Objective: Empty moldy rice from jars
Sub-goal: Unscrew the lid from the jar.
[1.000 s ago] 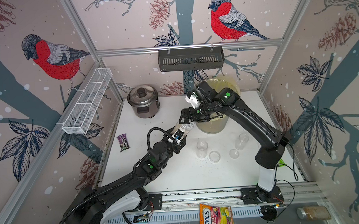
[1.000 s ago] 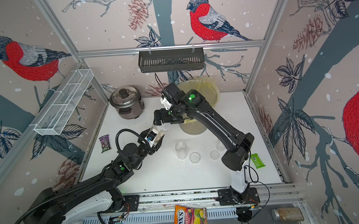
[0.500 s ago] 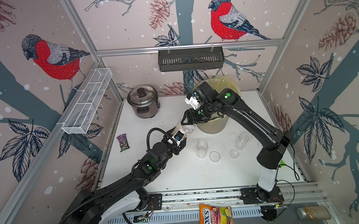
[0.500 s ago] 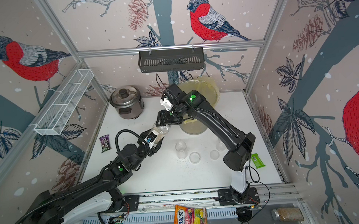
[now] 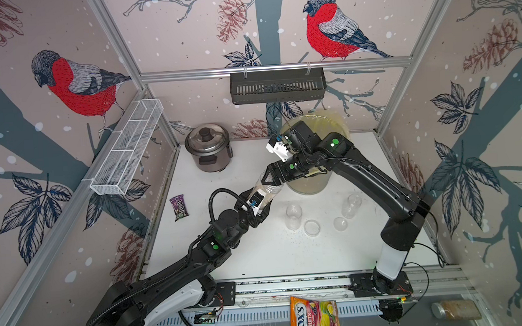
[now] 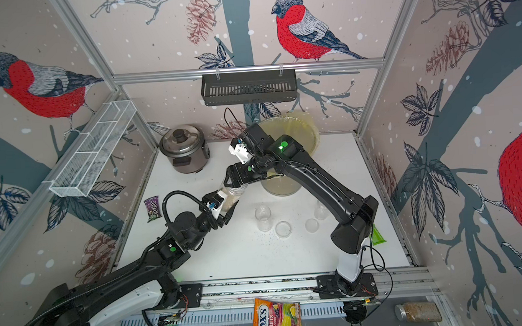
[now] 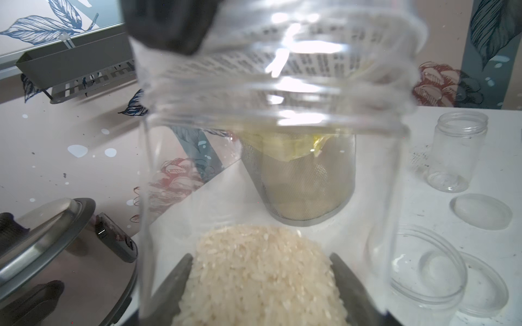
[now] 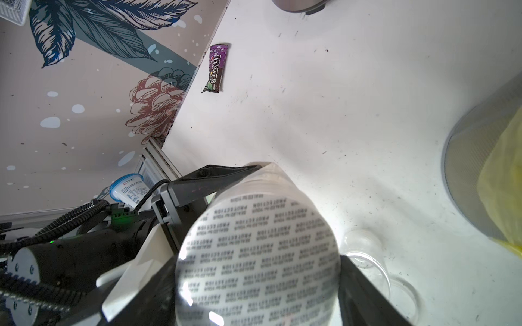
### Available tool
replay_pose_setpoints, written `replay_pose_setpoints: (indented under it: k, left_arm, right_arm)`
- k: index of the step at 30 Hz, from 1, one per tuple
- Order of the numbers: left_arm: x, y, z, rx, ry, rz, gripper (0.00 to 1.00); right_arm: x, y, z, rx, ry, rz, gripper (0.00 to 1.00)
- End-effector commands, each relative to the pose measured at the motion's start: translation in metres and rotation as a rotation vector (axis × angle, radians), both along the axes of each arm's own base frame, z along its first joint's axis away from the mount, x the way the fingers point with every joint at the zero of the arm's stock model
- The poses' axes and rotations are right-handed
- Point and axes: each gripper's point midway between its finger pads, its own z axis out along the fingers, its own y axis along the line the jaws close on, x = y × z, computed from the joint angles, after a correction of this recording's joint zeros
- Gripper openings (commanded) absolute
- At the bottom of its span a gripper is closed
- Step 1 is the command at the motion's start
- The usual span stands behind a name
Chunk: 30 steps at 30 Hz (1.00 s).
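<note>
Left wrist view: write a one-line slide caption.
Left gripper grips the lidded wide jar of moldy rice; an empty open jar stands nearby.

This is a lab robot cell dressed up as a kitchen: aluminium frame (image 5: pixel 273 68), bird-print wall panels (image 5: pixel 185 26), white table (image 5: pixel 289 254), rice cooker (image 5: pixel 208 148), mounting rail (image 5: pixel 290 286).
</note>
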Motion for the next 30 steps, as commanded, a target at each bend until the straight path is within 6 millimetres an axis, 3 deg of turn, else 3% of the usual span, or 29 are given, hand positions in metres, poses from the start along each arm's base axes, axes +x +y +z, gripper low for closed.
replay_pose_setpoints:
  k: [1,6,13,18,30]
  left_arm:
    - [-0.004,-0.003,0.027,-0.199,0.020,-0.053,0.30]
    - [-0.002,-0.003,0.029,-0.219,0.039,-0.072,0.28]
    - [-0.003,0.001,0.029,-0.214,0.035,-0.059,0.27]
    - [-0.003,0.008,0.030,-0.225,0.030,-0.031,0.28]
    - [-0.004,0.027,0.054,-0.334,0.015,0.021,0.28]
  right_arm:
    - [0.005,-0.006,0.013,-0.005,-0.124,0.057,0.57]
    - [0.003,0.000,0.028,0.042,-0.209,0.098,0.56]
    - [0.002,0.003,0.019,0.021,-0.228,0.118,0.57]
    - [0.004,-0.004,0.033,0.037,-0.288,0.096,0.59]
    - [-0.033,-0.020,0.040,0.053,-0.499,0.228,0.62]
